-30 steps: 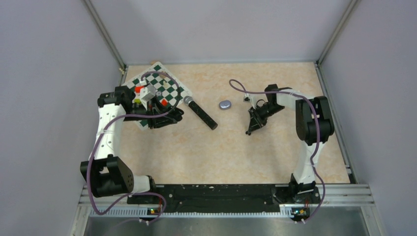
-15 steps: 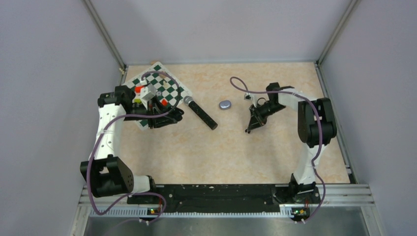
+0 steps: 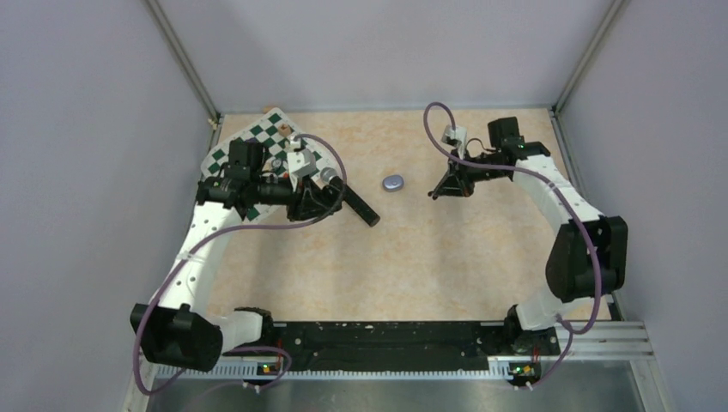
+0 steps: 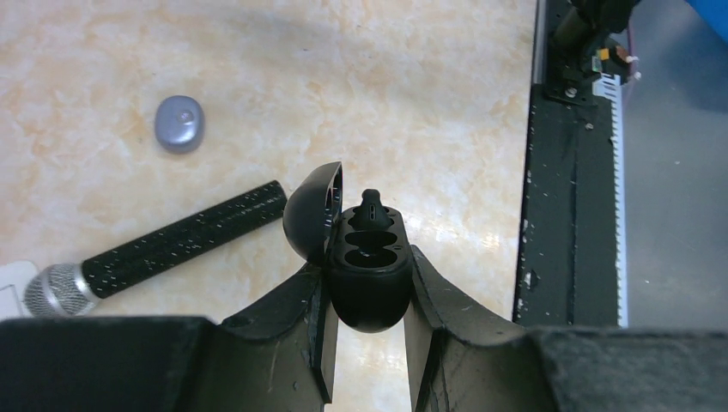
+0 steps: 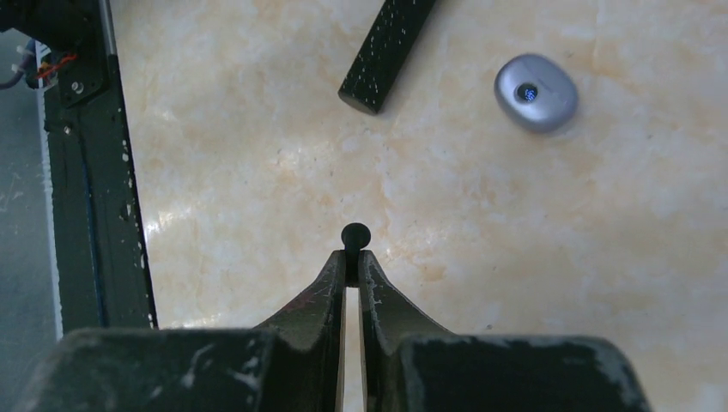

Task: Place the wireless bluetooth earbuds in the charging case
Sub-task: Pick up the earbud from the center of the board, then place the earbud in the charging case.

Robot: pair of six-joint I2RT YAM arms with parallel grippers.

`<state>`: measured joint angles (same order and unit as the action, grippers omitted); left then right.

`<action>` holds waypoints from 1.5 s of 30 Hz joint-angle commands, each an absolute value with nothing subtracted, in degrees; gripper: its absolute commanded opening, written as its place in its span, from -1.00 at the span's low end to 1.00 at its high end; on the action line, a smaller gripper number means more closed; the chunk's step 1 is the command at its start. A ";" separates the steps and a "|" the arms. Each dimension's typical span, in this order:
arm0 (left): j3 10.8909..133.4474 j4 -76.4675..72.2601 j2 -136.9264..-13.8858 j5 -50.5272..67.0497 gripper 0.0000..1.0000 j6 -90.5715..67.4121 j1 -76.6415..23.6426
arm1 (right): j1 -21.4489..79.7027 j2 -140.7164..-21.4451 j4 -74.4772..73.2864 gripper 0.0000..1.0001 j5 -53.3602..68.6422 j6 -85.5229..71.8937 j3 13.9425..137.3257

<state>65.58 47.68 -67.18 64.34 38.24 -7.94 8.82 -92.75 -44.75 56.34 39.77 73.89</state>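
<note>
My left gripper [image 4: 369, 263] is shut on a black charging case [image 4: 369, 287], held off the table with its lid [image 4: 311, 210] swung open to the left. Two empty sockets show in the case, and a small black bud [image 4: 371, 202] sticks up at its far end. In the top view the left gripper [image 3: 321, 202] hangs beside the microphone's head. My right gripper [image 5: 352, 256] is shut on a tiny black earbud [image 5: 355, 233], whose round head pokes out past the fingertips. From above, the right gripper [image 3: 434, 194] sits right of the pale purple case.
A shut pale purple oval case [image 3: 394, 182] lies mid-table, also seen as that purple case [image 5: 535, 92]. A black microphone [image 3: 352, 199] with a silver head lies aslant between the arms. A green-and-white chequered board [image 3: 257, 142] lies at the back left. The black base rail [image 4: 567, 172] runs along the near edge.
The left arm swung right, off the chequered board toward the microphone, carrying the case. The right arm reached farther back and its jaws closed on the black earbud.
</note>
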 commanded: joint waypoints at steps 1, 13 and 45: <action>73.24 43.48 -72.19 61.68 -1.00 35.25 -9.21 | 8.39 -83.94 -35.52 -0.92 60.37 32.61 75.43; 75.47 23.61 -76.80 64.47 -1.00 21.43 -20.91 | 8.67 -69.41 9.67 -0.91 68.19 -4.61 69.24; 75.09 23.95 -83.01 68.20 -1.00 18.84 -31.56 | 21.84 -63.11 34.78 -0.91 69.18 -12.77 48.95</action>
<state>73.06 24.36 -83.68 66.83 18.00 -31.40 20.14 -62.19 32.21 68.71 -13.52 48.99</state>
